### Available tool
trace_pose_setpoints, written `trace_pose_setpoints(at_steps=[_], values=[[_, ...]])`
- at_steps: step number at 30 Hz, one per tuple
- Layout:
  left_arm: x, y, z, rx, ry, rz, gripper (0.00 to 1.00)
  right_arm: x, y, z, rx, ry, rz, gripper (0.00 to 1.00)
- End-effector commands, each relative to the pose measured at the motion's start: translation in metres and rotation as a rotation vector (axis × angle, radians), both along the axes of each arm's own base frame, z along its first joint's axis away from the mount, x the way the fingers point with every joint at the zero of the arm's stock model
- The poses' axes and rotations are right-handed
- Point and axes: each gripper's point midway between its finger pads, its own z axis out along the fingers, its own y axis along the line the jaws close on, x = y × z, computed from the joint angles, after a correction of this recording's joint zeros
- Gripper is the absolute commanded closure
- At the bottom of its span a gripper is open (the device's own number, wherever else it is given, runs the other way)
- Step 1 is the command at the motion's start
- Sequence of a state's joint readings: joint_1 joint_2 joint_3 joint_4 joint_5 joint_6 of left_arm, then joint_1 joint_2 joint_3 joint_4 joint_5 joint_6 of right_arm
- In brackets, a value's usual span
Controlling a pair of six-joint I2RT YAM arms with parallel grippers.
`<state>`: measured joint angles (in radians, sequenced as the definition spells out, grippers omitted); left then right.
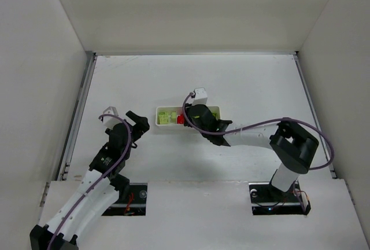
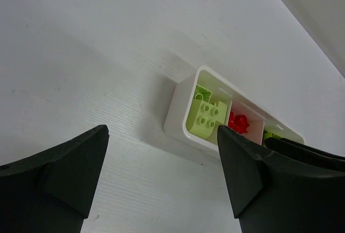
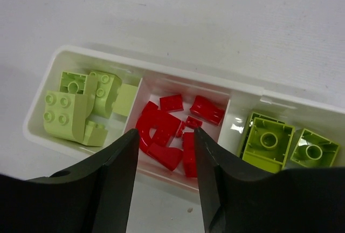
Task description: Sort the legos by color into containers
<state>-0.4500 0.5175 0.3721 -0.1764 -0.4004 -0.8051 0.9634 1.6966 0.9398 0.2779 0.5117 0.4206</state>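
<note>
The white three-compartment tray (image 1: 163, 109) lies mid-table; it also shows in the right wrist view (image 3: 245, 91) and the left wrist view (image 2: 180, 109). Its left compartment holds yellow-green bricks (image 3: 81, 106), the middle one red bricks (image 3: 167, 130), the right one yellow-green bricks (image 3: 269, 144). My right gripper (image 3: 164, 152) hovers over the tray's middle and right part (image 1: 199, 117), open and empty. My left gripper (image 2: 161, 152) is open and empty, left of the tray (image 1: 137, 124).
White walls enclose the table on the left, back and right. A raised white ledge (image 1: 196, 203) runs along the near edge around the arm bases. The right arm's cable (image 1: 324, 140) loops to the right.
</note>
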Motion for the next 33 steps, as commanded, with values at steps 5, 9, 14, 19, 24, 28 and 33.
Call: trace_pose_setpoints(at_steps=[5,9,14,19,24,28,33], values=[[0.003,0.001,0.008,-0.004,-0.034,0.004,0.00,-0.005,-0.023,0.071,0.126,-0.131,-0.052,0.44],[0.002,0.002,0.007,0.004,-0.028,0.002,0.00,-0.022,-0.069,0.078,0.138,-0.170,-0.138,0.35],[0.002,0.008,0.005,0.028,-0.016,0.026,0.00,-0.052,-0.127,0.077,0.201,-0.194,-0.235,0.00],[0.004,0.006,0.002,0.032,0.025,0.024,0.00,-0.072,-0.172,0.053,0.245,-0.132,-0.357,0.00],[0.006,-0.001,0.004,0.011,0.039,0.001,0.00,-0.082,-0.208,0.032,0.277,-0.101,-0.472,0.00],[0.003,-0.003,0.010,0.012,0.032,-0.018,0.00,-0.085,-0.230,0.023,0.346,-0.106,-0.529,0.00],[-0.002,-0.001,0.000,0.041,0.101,-0.026,0.00,-0.087,-0.232,0.019,0.402,-0.088,-0.531,0.00]])
